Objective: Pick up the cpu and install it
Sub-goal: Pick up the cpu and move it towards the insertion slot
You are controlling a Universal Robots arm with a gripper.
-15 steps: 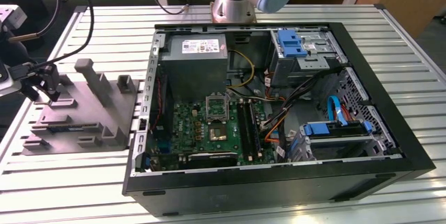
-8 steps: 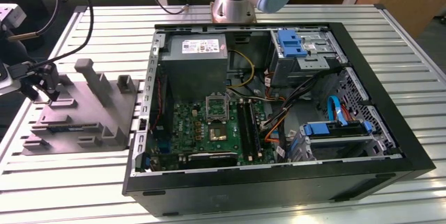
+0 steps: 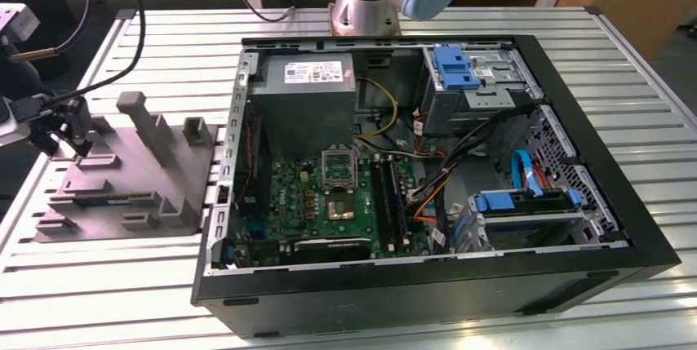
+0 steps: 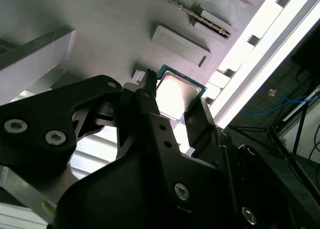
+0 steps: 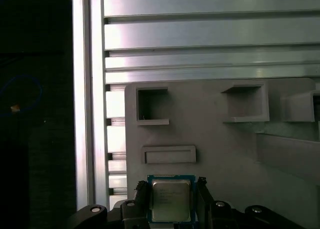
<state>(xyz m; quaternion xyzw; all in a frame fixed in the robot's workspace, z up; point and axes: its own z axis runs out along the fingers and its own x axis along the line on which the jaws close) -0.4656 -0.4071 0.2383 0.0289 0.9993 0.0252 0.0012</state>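
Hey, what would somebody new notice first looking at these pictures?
The big open computer case in the middle of the slatted table, its green motherboard exposed. At the exterior view's left, the gripper hangs low over a grey moulded tray, and in both wrist views the silvery cpu sits right at it.

The table (image 3: pixel 109 301) carries the tray (image 3: pixel 114 203) at the exterior view's left. The open computer case (image 3: pixel 436 285) sits just beside the tray, at centre and right. The arm base (image 3: pixel 365 15) stands behind the case, at upper centre. The gripper (image 3: pixel 77 152) is over the tray's upper-left part, closed against two opposite edges of the cpu (image 5: pixel 171 199).
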